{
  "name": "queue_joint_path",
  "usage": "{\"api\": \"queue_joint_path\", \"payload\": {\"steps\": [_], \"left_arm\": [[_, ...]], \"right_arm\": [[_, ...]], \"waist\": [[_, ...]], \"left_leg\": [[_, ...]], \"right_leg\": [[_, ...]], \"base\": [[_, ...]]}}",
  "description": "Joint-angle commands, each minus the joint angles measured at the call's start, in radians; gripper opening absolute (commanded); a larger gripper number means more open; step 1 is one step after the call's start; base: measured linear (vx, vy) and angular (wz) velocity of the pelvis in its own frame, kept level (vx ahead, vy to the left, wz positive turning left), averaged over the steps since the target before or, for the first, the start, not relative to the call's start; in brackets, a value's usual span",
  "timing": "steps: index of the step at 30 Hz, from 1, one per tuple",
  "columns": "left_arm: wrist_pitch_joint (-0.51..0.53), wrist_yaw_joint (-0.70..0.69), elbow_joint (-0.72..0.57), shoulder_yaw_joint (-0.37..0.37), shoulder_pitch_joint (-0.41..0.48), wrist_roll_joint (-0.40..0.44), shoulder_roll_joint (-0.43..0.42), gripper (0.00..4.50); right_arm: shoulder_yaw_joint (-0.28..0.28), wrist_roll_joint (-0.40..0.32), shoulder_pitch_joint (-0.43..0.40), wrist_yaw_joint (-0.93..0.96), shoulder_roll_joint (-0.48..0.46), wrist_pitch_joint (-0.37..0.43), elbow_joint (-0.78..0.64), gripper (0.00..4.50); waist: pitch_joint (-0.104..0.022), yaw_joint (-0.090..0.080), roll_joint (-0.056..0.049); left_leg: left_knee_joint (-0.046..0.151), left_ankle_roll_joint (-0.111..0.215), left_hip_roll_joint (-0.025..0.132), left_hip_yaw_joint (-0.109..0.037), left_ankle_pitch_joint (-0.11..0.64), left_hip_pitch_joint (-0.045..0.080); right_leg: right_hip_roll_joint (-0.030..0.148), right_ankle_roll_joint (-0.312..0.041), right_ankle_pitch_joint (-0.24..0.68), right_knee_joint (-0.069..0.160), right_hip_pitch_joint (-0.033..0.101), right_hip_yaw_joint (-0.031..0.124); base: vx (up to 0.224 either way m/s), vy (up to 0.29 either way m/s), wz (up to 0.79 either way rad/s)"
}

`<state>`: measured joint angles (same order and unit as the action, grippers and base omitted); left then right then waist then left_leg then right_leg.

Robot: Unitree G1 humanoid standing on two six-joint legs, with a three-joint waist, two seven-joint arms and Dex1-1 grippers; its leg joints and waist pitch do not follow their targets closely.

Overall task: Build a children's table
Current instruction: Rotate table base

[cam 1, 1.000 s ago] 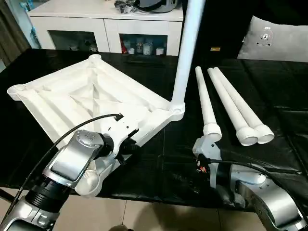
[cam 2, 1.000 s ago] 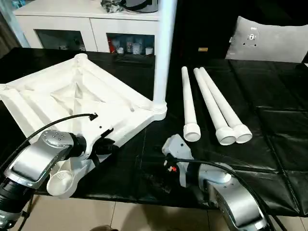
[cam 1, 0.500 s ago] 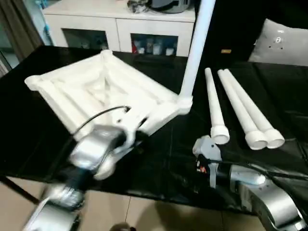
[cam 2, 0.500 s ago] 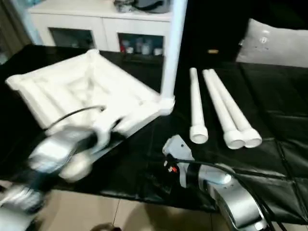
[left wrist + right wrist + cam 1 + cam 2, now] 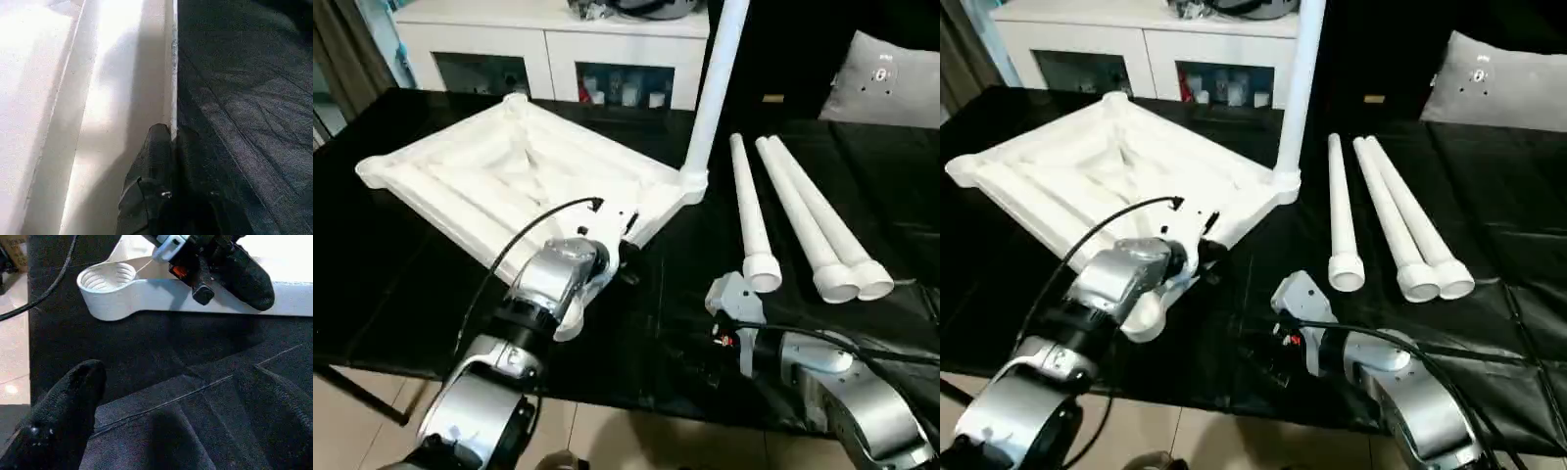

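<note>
Left pincer [image 5: 172,139] has shifted together with the table top, clamped on its edge; right pincer [image 5: 171,396] spread wide.

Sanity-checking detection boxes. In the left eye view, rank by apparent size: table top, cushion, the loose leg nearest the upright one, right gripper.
1. Table top, clearly largest.
2. Cushion, though it sits farther back and is cut by the picture edge.
3. Loose leg.
4. Right gripper, smallest, though nearest the camera.

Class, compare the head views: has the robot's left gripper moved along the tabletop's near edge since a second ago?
No. The left gripper has stayed at about the same spot on the tabletop's near edge; the tabletop has moved with it.
</note>
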<state>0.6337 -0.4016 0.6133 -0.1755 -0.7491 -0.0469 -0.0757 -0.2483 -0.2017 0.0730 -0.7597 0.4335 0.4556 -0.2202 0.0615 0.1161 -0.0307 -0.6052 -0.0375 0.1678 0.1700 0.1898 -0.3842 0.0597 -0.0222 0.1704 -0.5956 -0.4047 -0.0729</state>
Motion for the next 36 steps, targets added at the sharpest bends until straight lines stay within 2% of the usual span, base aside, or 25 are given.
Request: {"api": "queue_joint_path", "payload": {"steps": [1, 2, 4, 5, 6, 7, 8, 9, 10, 11, 12, 14, 16, 19, 21, 22, 24, 25, 26, 27, 28, 30, 31, 32, 36], "left_arm": [[-0.075, -0.024, -0.063, 0.032, -0.025, -0.034, -0.004, 0.30], [-0.081, -0.030, -0.065, 0.033, -0.025, -0.035, -0.007, 0.30], [-0.083, -0.106, -0.148, 0.009, 0.012, -0.040, -0.054, 0.30], [-0.083, -0.120, -0.163, 0.004, 0.019, -0.041, -0.063, 0.43], [-0.082, -0.144, -0.190, -0.003, 0.033, -0.042, -0.079, 0.57], [-0.064, -0.199, -0.267, -0.011, 0.070, -0.054, -0.127, 0.57], [-0.053, -0.218, -0.296, -0.011, 0.084, -0.058, -0.146, 0.63], [-0.046, -0.223, -0.303, -0.010, 0.088, -0.061, -0.151, 0.63], [-0.023, -0.237, -0.325, -0.007, 0.099, -0.071, -0.167, 0.71], [-0.003, -0.248, -0.341, -0.002, 0.107, -0.079, -0.179, 0.94], [0.009, -0.257, -0.351, -0.010, 0.114, -0.076, -0.190, 0.94], [0.017, -0.262, -0.356, -0.022, 0.121, -0.066, -0.197, 0.94], [0.016, -0.260, -0.361, -0.040, 0.132, -0.044, -0.205, 0.94], [-0.016, -0.290, -0.395, -0.041, 0.153, -0.047, -0.241, 1.03], [-0.040, -0.311, -0.405, -0.044, 0.160, -0.043, -0.265, 1.34], [-0.090, -0.387, -0.429, -0.065, 0.172, -0.031, -0.343, 1.34], [-0.121, -0.475, -0.457, -0.085, 0.185, -0.026, -0.421, 1.38], [-0.143, -0.544, -0.482, -0.096, 0.197, -0.026, -0.478, 1.44], [-0.150, -0.567, -0.491, -0.100, 0.201, -0.026, -0.498, 1.59], [-0.163, -0.624, -0.510, -0.117, 0.210, -0.014, -0.560, 1.75], [-0.166, -0.643, -0.515, -0.125, 0.212, -0.006, -0.586, 1.75], [-0.167, -0.662, -0.518, -0.134, 0.213, 0.002, -0.617, 1.86], [-0.178, -0.703, -0.514, -0.157, 0.214, 0.037, -0.698, 1.86], [-0.185, -0.716, -0.510, -0.163, 0.214, 0.050, -0.724, 1.86], [-0.221, -0.769, -0.484, -0.172, 0.215, 0.087, -0.806, 1.86]], "right_arm": [[-0.010, 0.004, 0.000, 0.008, -0.001, -0.009, 0.000, 4.50], [-0.010, 0.004, 0.000, 0.008, -0.002, -0.010, 0.000, 4.50], [-0.011, 0.001, 0.000, 0.008, -0.004, -0.012, -0.001, 4.50], [-0.010, 0.001, 0.000, 0.008, -0.004, -0.012, -0.001, 4.50], [-0.010, 0.001, -0.001, 0.007, -0.005, -0.012, -0.002, 4.50], [-0.007, -0.002, -0.004, 0.003, -0.005, -0.011, -0.005, 4.50], [-0.006, -0.003, -0.006, 0.002, -0.004, -0.011, -0.006, 4.50], [-0.006, -0.003, -0.006, 0.002, -0.005, -0.012, -0.005, 4.50], [-0.006, -0.004, -0.007, 0.001, -0.005, -0.013, -0.003, 4.50], [-0.007, -0.004, -0.007, 0.001, -0.005, -0.014, -0.002, 4.50], [-0.009, -0.003, -0.007, 0.002, -0.006, -0.015, 0.002, 4.50], [-0.012, -0.001, -0.005, 0.002, -0.008, -0.016, 0.006, 4.50], [-0.017, 0.001, -0.002, 0.004, -0.010, -0.018, 0.010, 4.50], [-0.015, -0.001, -0.002, 0.004, -0.008, -0.018, 0.007, 4.50], [-0.013, -0.002, -0.004, 0.002, -0.005, -0.018, 0.005, 4.50], [-0.012, -0.004, -0.010, -0.004, 0.001, -0.017, 0.000, 4.50], [-0.013, -0.006, -0.015, -0.010, 0.007, -0.017, -0.004, 4.50], [-0.014, -0.006, -0.016, -0.012, 0.008, -0.017, -0.006, 4.50], [-0.015, -0.006, -0.016, -0.012, 0.008, -0.017, -0.006, 4.50], [-0.016, -0.007, -0.015, -0.013, 0.008, -0.018, -0.006, 4.50], [-0.016, -0.007, -0.015, -0.013, 0.008, -0.018, -0.006, 4.50], [-0.018, -0.008, -0.014, -0.013, 0.009, -0.019, -0.006, 4.50], [-0.021, -0.008, -0.012, -0.015, 0.010, -0.023, -0.004, 4.50], [-0.022, -0.008, -0.012, -0.015, 0.010, -0.024, -0.004, 4.50], [-0.024, -0.007, -0.011, -0.022, 0.010, -0.027, -0.004, 4.50]], "waist": [[-0.078, 0.006, 0.005], [-0.078, 0.006, 0.006], [-0.077, 0.007, 0.003], [-0.079, 0.004, 0.004], [-0.079, 0.005, 0.002], [-0.079, 0.007, -0.004], [-0.074, 0.004, -0.005], [-0.072, 0.002, -0.004], [-0.070, 0.000, 0.002], [-0.067, 0.002, -0.003], [-0.067, 0.002, -0.003], [-0.065, 0.001, -0.004], [-0.067, 0.001, -0.008], [-0.067, -0.002, -0.008], [-0.069, -0.004, -0.010], [-0.068, -0.004, -0.012], [-0.068, -0.006, -0.013], [-0.069, -0.009, -0.016], [-0.068, -0.014, -0.017], [-0.069, -0.011, -0.021], [-0.068, -0.016, -0.021], [-0.067, -0.015, -0.023], [-0.065, -0.014, -0.026], [-0.064, -0.011, -0.025], [-0.056, -0.018, -0.028]], "left_leg": [[0.063, 0.084, 0.058, -0.028, 0.129, 0.010], [0.063, 0.082, 0.058, -0.029, 0.126, 0.009], [0.064, 0.082, 0.060, -0.030, 0.125, 0.008], [0.065, 0.082, 0.061, -0.031, 0.110, 0.004], [0.063, 0.084, 0.060, -0.030, 0.109, 0.007], [0.065, 0.078, 0.069, -0.030, 0.112, 0.012], [0.069, 0.071, 0.070, -0.029, 0.137, 0.012], [0.069, 0.068, 0.068, -0.028, 0.150, 0.013], [0.070, 0.064, 0.066, -0.026, 0.159, 0.013], [0.071, 0.052, 0.064, -0.025, 0.189, 0.019], [0.071, 0.052, 0.064, -0.025, 0.189, 0.019], [0.075, 0.037, 0.064, -0.028, 0.206, 0.019], [0.076, 0.030, 0.064, -0.029, 0.213, 0.020], [0.078, 0.025, 0.062, -0.030, 0.222, 0.016], [0.078, 0.022, 0.061, -0.031, 0.216, 0.015], [0.078, 0.023, 0.062, -0.032, 0.218, 0.017], [0.081, 0.022, 0.062, -0.032, 0.220, 0.017], [0.082, 0.020, 0.063, -0.033, 0.219, 0.018], [0.083, 0.018, 0.064, -0.032, 0.215, 0.017], [0.083, 0.014, 0.065, -0.032, 0.225, 0.025], [0.084, 0.015, 0.064, -0.031, 0.226, 0.021], [0.084, 0.005, 0.063, -0.029, 0.238, 0.025], [0.085, -0.001, 0.064, -0.028, 0.254, 0.027], [0.089, -0.007, 0.065, -0.032, 0.268, 0.026], [0.093, -0.028, 0.062, -0.032, 0.332, 0.033]], "right_leg": [[0.093, -0.175, 0.210, 0.076, 0.061, 0.048], [0.093, -0.176, 0.203, 0.074, 0.062, 0.048], [0.095, -0.180, 0.190, 0.072, 0.062, 0.048], [0.097, -0.188, 0.167, 0.066, 0.065, 0.049], [0.095, -0.190, 0.163, 0.068, 0.062, 0.049], [0.099, -0.211, 0.140, 0.062, 0.059, 0.051], [0.095, -0.215, 0.158, 0.064, 0.057, 0.050], [0.093, -0.213, 0.173, 0.065, 0.056, 0.049], [0.094, -0.208, 0.187, 0.066, 0.058, 0.050], [0.096, -0.188, 0.270, 0.075, 0.054, 0.051], [0.096, -0.188, 0.270, 0.075, 0.054, 0.051], [0.094, -0.157, 0.329, 0.080, 0.053, 0.051], [0.093, -0.147, 0.327, 0.080, 0.051, 0.052], [0.094, -0.139, 0.328, 0.083, 0.053, 0.052], [0.092, -0.138, 0.308, 0.078, 0.054, 0.052], [0.092, -0.139, 0.304, 0.080, 0.051, 0.052], [0.091, -0.140, 0.300, 0.078, 0.051, 0.053], [0.091, -0.145, 0.284, 0.073, 0.051, 0.055], [0.090, -0.153, 0.262, 0.070, 0.051, 0.055], [0.090, -0.160, 0.261, 0.070, 0.046, 0.056], [0.088, -0.162, 0.257, 0.068, 0.048, 0.057], [0.089, -0.168, 0.264, 0.069, 0.047, 0.056], [0.089, -0.170, 0.280, 0.071, 0.044, 0.057], [0.090, -0.159, 0.301, 0.070, 0.047, 0.058], [0.091, -0.145, 0.384, 0.080, 0.041, 0.059]], "base": [[0.000, 0.000, 0.00], [0.000, 0.000, 0.00], [0.000, 0.000, 0.00], [0.000, 0.000, 0.00], [0.000, 0.000, 0.00], [0.000, 0.000, 0.00], [0.000, 0.000, 0.00], [0.000, 0.000, 0.00], [0.000, 0.000, 0.00], [0.000, 0.000, 0.00], [0.000, 0.000, 0.00], [0.000, 0.000, 0.00], [0.000, 0.000, 0.00], [0.000, 0.000, 0.00], [0.000, 0.000, 0.00], [0.000, 0.000, 0.00], [0.000, 0.000, 0.00], [0.000, 0.000, 0.00], [0.000, 0.000, 0.00], [0.000, 0.000, 0.00], [0.000, 0.000, 0.00], [0.000, 0.000, 0.00], [0.000, 0.000, 0.00], [0.000, 0.000, 0.00], [0.000, 0.000, 0.00]]}}
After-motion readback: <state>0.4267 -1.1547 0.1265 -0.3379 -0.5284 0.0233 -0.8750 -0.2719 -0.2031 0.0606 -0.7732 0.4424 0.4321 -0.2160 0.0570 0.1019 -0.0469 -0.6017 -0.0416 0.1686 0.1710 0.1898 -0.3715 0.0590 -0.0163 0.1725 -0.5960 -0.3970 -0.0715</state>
